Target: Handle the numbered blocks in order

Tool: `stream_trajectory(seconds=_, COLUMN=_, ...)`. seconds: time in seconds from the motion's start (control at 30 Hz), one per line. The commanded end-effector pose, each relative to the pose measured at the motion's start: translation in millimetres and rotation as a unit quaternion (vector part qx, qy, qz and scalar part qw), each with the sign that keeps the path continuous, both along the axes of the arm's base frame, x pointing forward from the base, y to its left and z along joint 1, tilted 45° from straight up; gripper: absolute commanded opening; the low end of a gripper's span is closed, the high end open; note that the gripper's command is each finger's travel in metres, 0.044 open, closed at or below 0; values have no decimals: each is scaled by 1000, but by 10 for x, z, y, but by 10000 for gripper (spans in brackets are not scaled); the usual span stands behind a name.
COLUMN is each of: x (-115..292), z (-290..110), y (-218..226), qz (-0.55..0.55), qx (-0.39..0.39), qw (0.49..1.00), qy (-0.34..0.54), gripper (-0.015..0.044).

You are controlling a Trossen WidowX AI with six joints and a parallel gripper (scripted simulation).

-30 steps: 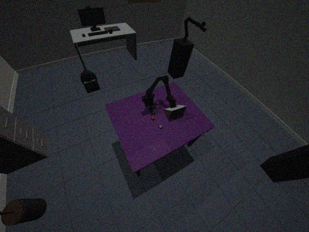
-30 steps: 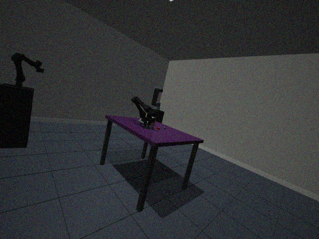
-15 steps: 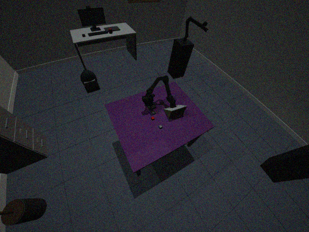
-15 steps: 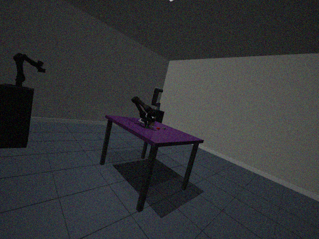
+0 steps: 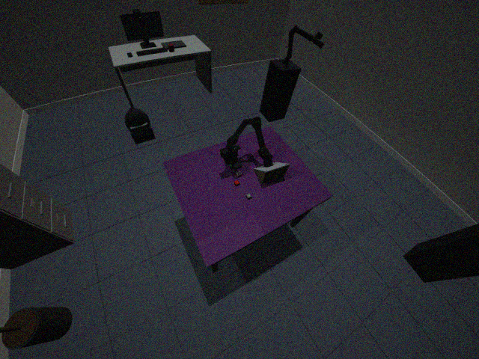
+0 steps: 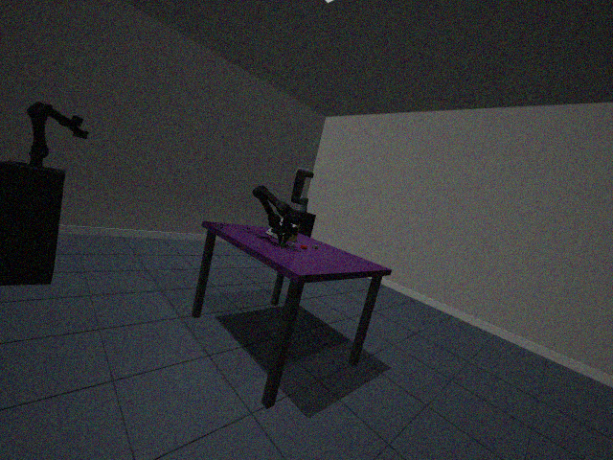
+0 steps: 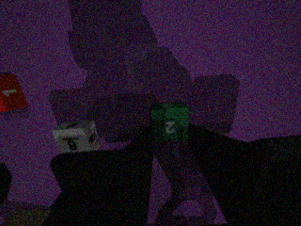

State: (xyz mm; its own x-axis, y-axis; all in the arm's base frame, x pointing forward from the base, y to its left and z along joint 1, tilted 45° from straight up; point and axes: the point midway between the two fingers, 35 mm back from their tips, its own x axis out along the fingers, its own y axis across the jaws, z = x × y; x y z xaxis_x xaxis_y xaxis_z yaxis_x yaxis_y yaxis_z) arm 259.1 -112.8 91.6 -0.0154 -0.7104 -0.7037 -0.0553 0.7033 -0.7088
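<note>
My gripper (image 5: 233,170) (image 6: 282,243) (image 7: 168,129) is shut on the green block (image 7: 170,123), whose printed 2 faces the wrist camera. The block is at or close to table level; any small gap beneath it cannot be told. A white block (image 5: 239,173) (image 7: 75,137) stands just left of the fingers in the wrist view; its digit looks like a 6 or 9 with a bar. A red block (image 5: 236,182) (image 6: 304,246) (image 7: 11,93) showing 1 lies farther left in the wrist view. Another pale block (image 5: 248,196) (image 6: 315,246) lies beyond the red one, its digit unreadable.
The purple table (image 5: 216,239) (image 6: 341,262) carries the arm and the blocks. A box-like stand with a pale top (image 5: 272,167) is at the arm's base, to the right of the blocks in the top view. The arm's shadow falls around the green and white blocks.
</note>
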Motion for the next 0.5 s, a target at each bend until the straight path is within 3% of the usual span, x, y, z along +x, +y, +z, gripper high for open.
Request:
stream_trajectory(seconds=0.0, x=4, z=43, y=31, qz=-1, qx=-1, qw=1000, qy=-1, gripper=120)
stream_trajectory(seconds=0.47, x=5, z=96, y=85, qz=-1, qx=-1, qw=1000, qy=-1, gripper=120)
